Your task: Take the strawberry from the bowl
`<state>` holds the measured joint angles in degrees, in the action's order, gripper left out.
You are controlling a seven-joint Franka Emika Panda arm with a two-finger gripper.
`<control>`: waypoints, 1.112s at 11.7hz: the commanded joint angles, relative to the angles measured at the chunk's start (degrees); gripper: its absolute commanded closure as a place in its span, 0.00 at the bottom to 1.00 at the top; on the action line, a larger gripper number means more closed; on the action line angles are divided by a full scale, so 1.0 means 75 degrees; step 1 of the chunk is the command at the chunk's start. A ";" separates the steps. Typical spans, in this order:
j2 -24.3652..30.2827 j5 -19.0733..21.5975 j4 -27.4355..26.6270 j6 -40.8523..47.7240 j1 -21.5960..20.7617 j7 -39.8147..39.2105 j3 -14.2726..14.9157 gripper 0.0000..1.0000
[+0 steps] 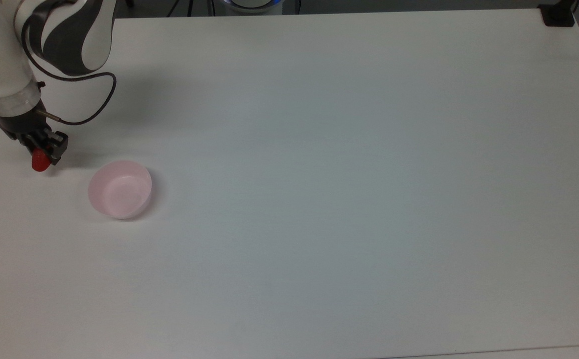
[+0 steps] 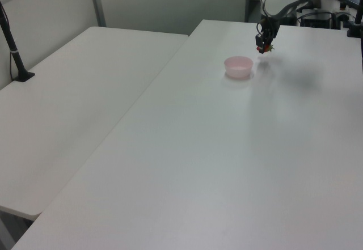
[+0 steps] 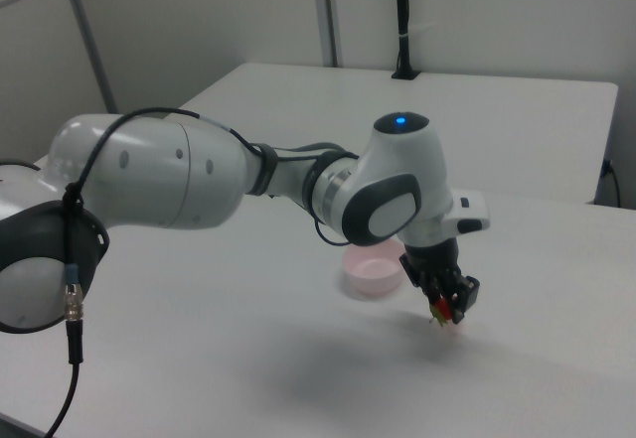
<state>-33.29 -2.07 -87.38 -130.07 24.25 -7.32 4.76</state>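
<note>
The strawberry is out of the bowl, pinched between the jaws of the gripper and hanging in the air above the white table, off to the top view's left of the bowl. In the right view the red fruit shows just below the dark fingers, near the bowl but not touching it. The pink bowl sits upright on the table with nothing in it, and the arm reaches over beside it.
</note>
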 commanded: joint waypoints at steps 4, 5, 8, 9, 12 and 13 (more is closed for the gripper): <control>0.0124 0.0042 -0.0174 -0.0224 0.0002 -0.0688 -0.0025 0.00; 0.0346 0.0042 -0.0150 0.0078 -0.0057 -0.0676 -0.0083 0.00; 0.1458 0.0042 -0.0103 0.1892 -0.0898 -0.0595 -0.0096 0.00; 0.1821 -0.0027 -0.0115 0.2385 -0.1377 -0.0351 -0.0084 0.00; 0.2678 -0.0285 -0.0103 0.3512 -0.2654 0.0924 -0.0072 0.00; 0.2878 -0.0437 -0.0103 0.3863 -0.3042 0.1451 -0.0084 0.00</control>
<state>-16.42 -2.97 -85.60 -105.48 7.79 -4.12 3.19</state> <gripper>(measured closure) 0.000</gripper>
